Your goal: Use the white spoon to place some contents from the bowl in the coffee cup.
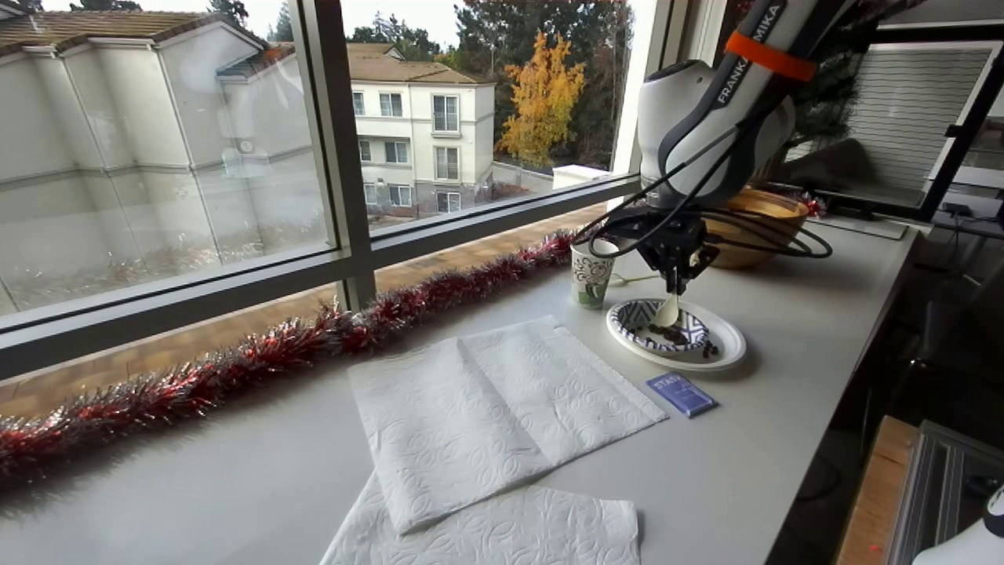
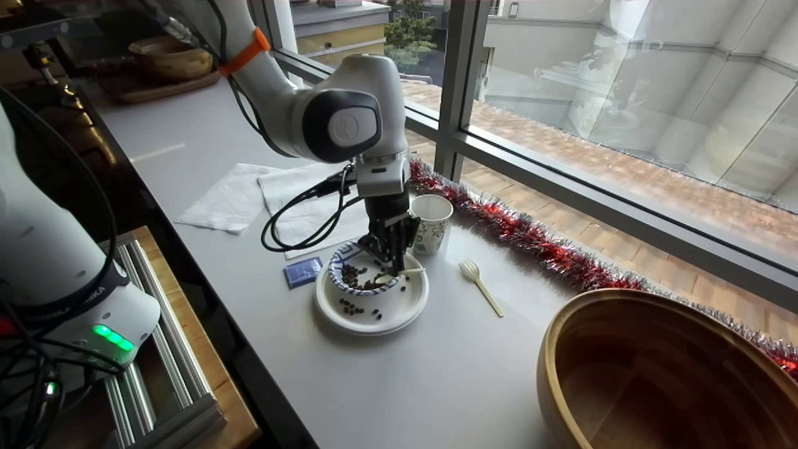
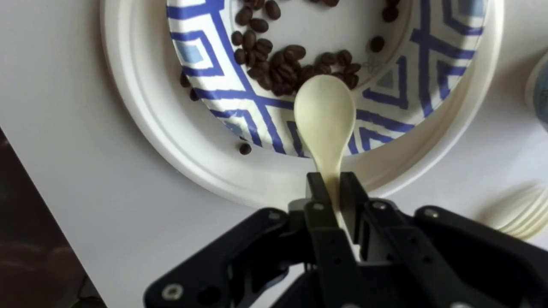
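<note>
Pinching the white spoon point(image 3: 326, 128) by its handle between tightened jaws, holding its scoop at the dark beans point(image 3: 286, 70) in the bowl point(image 3: 387, 113) atop a white plate point(image 3: 150, 94), with the upright coffee cup point(image 2: 430, 234) and a fork point(image 2: 482, 288) nearby, toward the bench point(image 2: 399, 393) edge lined with tinsel point(image 2: 542, 243).

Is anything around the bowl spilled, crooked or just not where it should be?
Yes. Several coffee beans lie outside the patterned bowl, on the white plate under it; they look spilled, since the others sit inside the bowl. The bowl also looks off-centre on the plate.
</note>
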`<state>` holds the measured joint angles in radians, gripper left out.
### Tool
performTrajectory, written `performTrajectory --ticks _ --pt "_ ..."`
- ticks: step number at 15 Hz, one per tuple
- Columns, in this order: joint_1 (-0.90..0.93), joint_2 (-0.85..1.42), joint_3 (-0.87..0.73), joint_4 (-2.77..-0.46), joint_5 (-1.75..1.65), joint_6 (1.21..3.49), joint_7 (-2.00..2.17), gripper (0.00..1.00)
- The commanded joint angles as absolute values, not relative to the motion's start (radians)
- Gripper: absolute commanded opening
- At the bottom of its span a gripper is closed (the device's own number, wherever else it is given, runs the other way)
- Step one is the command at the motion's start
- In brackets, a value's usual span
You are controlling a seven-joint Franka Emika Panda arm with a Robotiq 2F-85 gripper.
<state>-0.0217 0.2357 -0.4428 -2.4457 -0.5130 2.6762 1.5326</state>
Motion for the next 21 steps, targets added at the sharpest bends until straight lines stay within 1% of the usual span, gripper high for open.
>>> performTrajectory --ticks 1,8,21 --pt "0.007 0.205 -0.484 -2.464 -0.699 2.690 1.689 0.03" --pt "-0.016 0.217 -0.427 -2.460 -1.029 2.654 1.959 0.03" --pt "-0.068 0.205 -0.276 -2.473 -1.373 2.502 2.235 0.03"
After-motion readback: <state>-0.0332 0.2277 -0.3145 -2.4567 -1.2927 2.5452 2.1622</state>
